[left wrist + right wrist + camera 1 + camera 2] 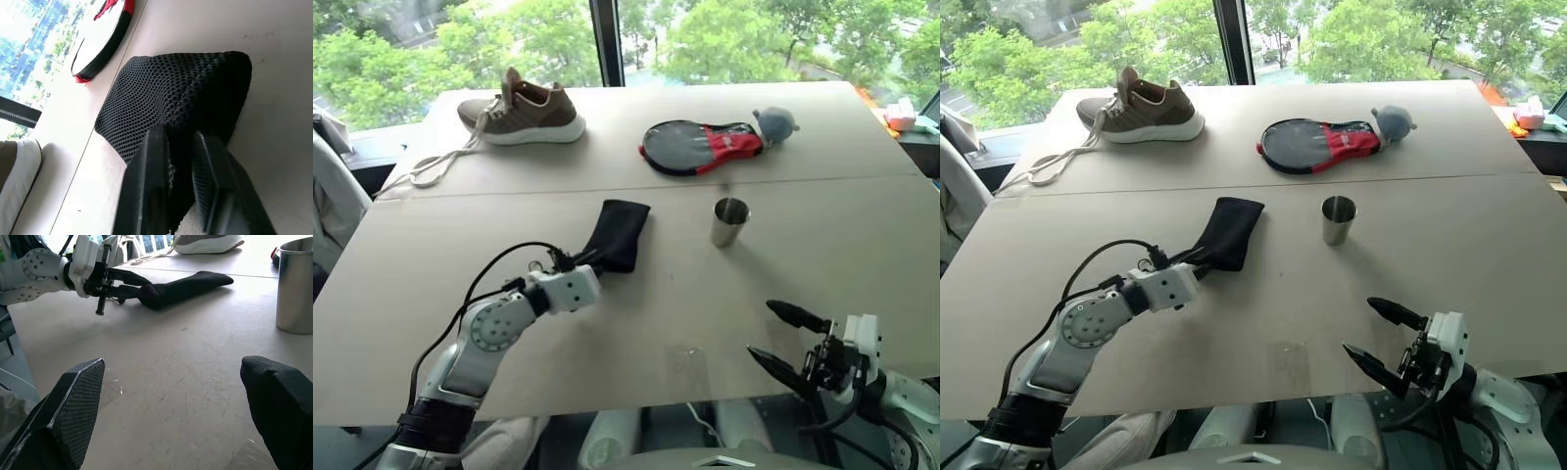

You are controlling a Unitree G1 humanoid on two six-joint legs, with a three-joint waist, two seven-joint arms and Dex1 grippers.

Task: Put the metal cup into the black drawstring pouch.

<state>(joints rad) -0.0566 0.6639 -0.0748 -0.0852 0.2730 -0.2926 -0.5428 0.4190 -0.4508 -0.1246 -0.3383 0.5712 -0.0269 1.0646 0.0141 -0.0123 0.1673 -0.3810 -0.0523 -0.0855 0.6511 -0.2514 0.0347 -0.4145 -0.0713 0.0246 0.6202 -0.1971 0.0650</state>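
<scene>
My left gripper (173,161) is closed on the pouch (621,233). My right gripper (781,338) is wide open, holding nothing; the cup (730,222) stands apart.

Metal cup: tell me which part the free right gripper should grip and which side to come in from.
Grip the metal cup across its side wall, about mid-height, coming in level from the robot's near side. It stands upright, mouth up, alone on the table, and has no handle, so the tapered wall is probably the best hold. The right gripper is open and low.

Bare table (607,323) between grippers — metal cup (730,222) stands unobstructed.
</scene>
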